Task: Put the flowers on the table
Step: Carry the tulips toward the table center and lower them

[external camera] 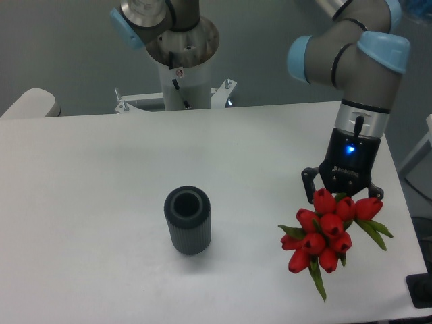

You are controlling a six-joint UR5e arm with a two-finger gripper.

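Note:
The flowers (325,233), a bunch of red tulips with green leaves, hang with their heads toward the camera over the right part of the white table (101,175). My gripper (341,192) sits directly above and behind the blooms, shut on the flowers where the stems are hidden by the heads. A blue light glows on the gripper body. Whether the bunch touches the tabletop cannot be told.
A dark grey ribbed cylinder vase (188,220) stands upright left of the flowers, its open mouth empty. The robot's white base column (182,67) rises behind the table's far edge. The table's right edge runs close to the bunch.

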